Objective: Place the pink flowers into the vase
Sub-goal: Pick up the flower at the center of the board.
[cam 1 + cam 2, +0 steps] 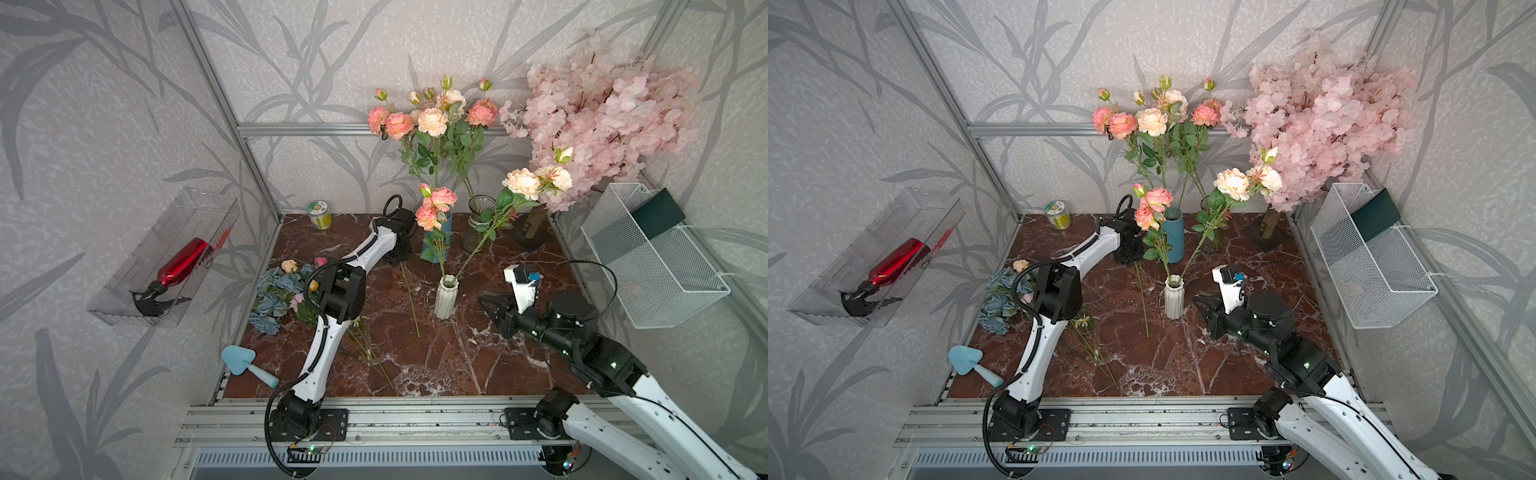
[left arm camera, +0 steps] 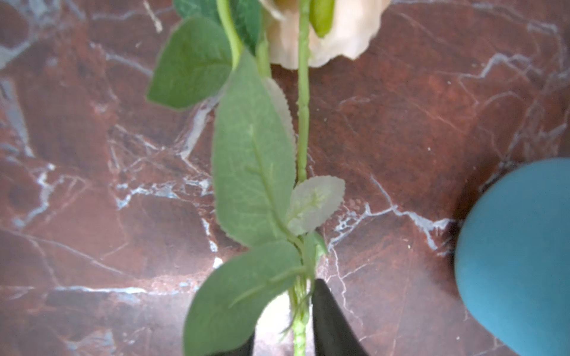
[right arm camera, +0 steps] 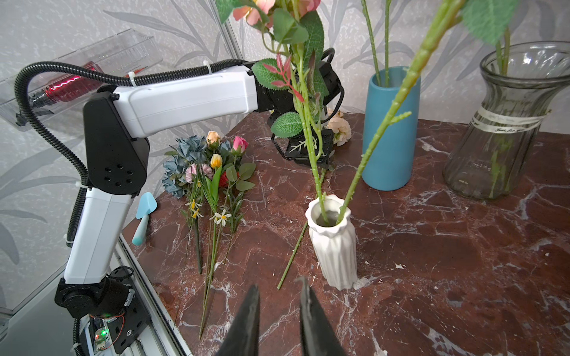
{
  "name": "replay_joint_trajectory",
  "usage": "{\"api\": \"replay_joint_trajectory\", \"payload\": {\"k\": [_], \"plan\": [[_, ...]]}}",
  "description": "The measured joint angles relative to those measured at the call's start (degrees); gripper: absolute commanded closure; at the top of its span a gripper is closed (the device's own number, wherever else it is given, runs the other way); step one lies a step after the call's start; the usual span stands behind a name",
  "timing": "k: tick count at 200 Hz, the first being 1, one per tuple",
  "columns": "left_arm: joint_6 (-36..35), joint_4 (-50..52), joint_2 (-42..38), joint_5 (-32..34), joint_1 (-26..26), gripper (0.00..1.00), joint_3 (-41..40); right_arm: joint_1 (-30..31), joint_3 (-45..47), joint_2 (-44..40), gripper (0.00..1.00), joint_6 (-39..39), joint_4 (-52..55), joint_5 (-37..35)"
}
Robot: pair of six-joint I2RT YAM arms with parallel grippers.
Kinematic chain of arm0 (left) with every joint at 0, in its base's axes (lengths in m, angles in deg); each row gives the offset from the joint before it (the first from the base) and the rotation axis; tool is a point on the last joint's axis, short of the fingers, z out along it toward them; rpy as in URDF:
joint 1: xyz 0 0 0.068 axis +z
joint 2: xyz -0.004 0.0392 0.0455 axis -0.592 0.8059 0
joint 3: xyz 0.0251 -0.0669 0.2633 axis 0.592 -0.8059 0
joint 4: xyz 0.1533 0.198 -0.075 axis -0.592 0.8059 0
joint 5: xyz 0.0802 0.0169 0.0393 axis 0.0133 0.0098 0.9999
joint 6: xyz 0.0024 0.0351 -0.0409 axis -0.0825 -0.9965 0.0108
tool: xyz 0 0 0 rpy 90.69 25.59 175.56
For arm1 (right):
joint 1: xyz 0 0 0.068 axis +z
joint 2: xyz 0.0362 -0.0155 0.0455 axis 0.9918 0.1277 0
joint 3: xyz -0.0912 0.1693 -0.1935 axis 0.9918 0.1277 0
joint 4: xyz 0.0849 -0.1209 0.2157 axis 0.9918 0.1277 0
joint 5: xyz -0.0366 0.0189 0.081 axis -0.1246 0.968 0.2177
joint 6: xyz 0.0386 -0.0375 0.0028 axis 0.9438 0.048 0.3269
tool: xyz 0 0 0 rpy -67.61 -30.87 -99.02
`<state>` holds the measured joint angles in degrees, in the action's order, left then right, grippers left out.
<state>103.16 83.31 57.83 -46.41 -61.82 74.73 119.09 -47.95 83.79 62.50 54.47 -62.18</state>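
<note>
Pink flowers (image 2: pixel 303 123): one lies between parted left fingers (image 2: pixel 330 320); right fingers (image 3: pixel 311 320) parted, empty, near vase (image 3: pixel 334 246).

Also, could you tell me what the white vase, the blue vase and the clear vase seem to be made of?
White vase: likely ceramic, soft sheen on a ribbed opaque body. Blue vase: perhaps matte ceramic, even teal without glare. Clear vase: probably glass, see-through, stems visible inside.

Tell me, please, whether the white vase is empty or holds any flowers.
Not empty: two pink flowers stand with their stems in the white vase. A third stem lies beside it.
</note>
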Motion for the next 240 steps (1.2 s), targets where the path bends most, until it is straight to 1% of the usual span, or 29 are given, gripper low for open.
{"api": "replay_joint_trajectory", "payload": {"k": [23,52,90,116,122,169,205,240], "plan": [[0.22,-0.31,0.85,0.15,0.0,0.77,0.04,0.0,0.0,0.0,0.76,0.0,0.0,0.28],[0.35,-0.68,1.25,0.39,0.0,0.85,0.17,-0.02,0.0,0.02,0.76,0.0,0.0,0.44],[0.37,-0.85,1.22,0.55,0.0,0.94,0.0,-0.02,0.0,0.04,0.76,0.0,0.0,0.46],[0.39,-2.05,-0.02,0.85,0.0,1.0,-2.29,-0.02,0.0,0.07,0.76,0.0,0.0,0.76],[0.42,-2.23,-0.55,0.9,0.0,1.0,-3.15,-0.02,0.0,0.07,0.76,0.0,0.0,0.79],[0.63,-4.13,-8.28,1.11,0.02,1.0,-12.28,-0.09,0.0,0.13,0.76,0.0,0.0,0.74],[0.61,-6.95,-16.76,1.05,0.2,1.0,-19.43,-0.24,0.0,1.05,0.76,-0.02,-0.07,0.57],[0.79,-8.11,-24.76,0.57,1.55,1.0,-25.75,-0.35,0.0,3.1,0.76,0.0,-0.74,0.2]]}}
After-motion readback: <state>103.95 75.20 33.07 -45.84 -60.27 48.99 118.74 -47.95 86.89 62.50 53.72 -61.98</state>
